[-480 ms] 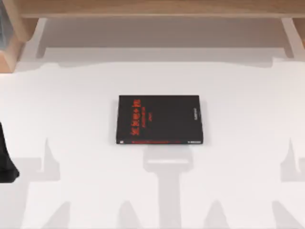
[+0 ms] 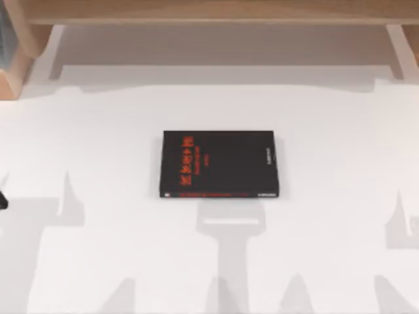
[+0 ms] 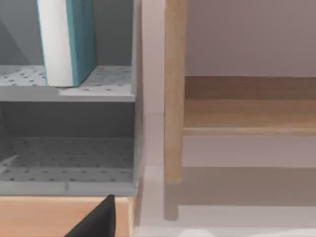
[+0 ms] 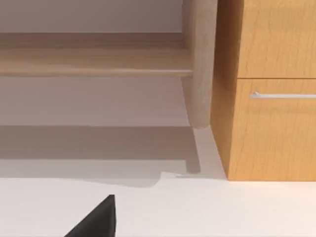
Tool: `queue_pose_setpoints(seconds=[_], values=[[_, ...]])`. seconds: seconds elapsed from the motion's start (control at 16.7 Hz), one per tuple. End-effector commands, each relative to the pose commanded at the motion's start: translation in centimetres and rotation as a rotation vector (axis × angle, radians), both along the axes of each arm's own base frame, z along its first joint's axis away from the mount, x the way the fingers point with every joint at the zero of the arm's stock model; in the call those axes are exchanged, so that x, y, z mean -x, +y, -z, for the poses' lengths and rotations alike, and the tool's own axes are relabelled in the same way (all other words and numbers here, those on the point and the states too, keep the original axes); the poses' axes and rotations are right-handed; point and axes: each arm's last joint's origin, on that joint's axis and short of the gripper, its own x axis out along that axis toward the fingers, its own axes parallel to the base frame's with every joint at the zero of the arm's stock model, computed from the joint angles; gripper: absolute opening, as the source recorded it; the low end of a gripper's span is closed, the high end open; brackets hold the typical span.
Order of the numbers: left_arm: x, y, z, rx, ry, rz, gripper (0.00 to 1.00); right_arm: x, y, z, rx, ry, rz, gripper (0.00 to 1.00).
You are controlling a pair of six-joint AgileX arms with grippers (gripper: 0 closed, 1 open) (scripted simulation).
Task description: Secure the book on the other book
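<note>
Where the book stands: the teal-blue book (image 3: 74, 37) is upright on the higher of two perforated grey shelves (image 3: 69, 168), white edge turned toward my left wrist camera, with nothing leaning on it.
Other book: the black book (image 2: 219, 163) lies flat in the middle of the white desk (image 2: 340, 216), red lettering up, its spine along the near edge. Nothing rests on it or touches it.
Gap between the two: they are well apart. One is in the rack off the desk's left side, the other out on the open desk.
Left arm: seen from above, a dark sliver of it (image 2: 2, 200) shows at the desk's left edge, far from the black book.
Left claw: a black wedge of my left claw (image 3: 98, 219) shows in the wrist view, in front of the rack's pale wooden base. It is well short of the teal-blue book and holds nothing that I can see. Whether it is apart or together I cannot tell.
Beside the rack: a light wooden post (image 3: 175, 89) stands just beside the grey shelves, with a wooden rail (image 3: 249, 116) running off from it.
Right claw: a black wedge of my right claw (image 4: 98, 219) hangs over bare desk, facing a wooden cabinet (image 4: 271, 133) with a metal drawer handle (image 4: 282, 95). I cannot tell whether it is apart or together.
</note>
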Motion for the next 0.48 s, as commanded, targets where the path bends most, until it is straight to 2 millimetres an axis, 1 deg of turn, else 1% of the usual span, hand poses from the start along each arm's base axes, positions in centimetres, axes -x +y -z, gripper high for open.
queue_pose_setpoints(seconds=[0.12,0.24,0.36,0.48], values=[[-1.4,0.4,-2.9,0.001,-0.008,0.003,1.00,0.0,0.0,0.0,0.000,0.000,0.000,1.00],[-3.7,0.9,-5.9,0.002,-0.009,0.005,1.00,0.0,0.0,0.0,0.000,0.000,0.000,1.00],[-7.0,1.9,-8.4,0.003,-0.005,0.008,1.00,0.0,0.0,0.0,0.000,0.000,0.000,1.00],[-11.2,3.2,-10.2,0.005,0.002,0.010,1.00,0.0,0.0,0.0,0.000,0.000,0.000,1.00]])
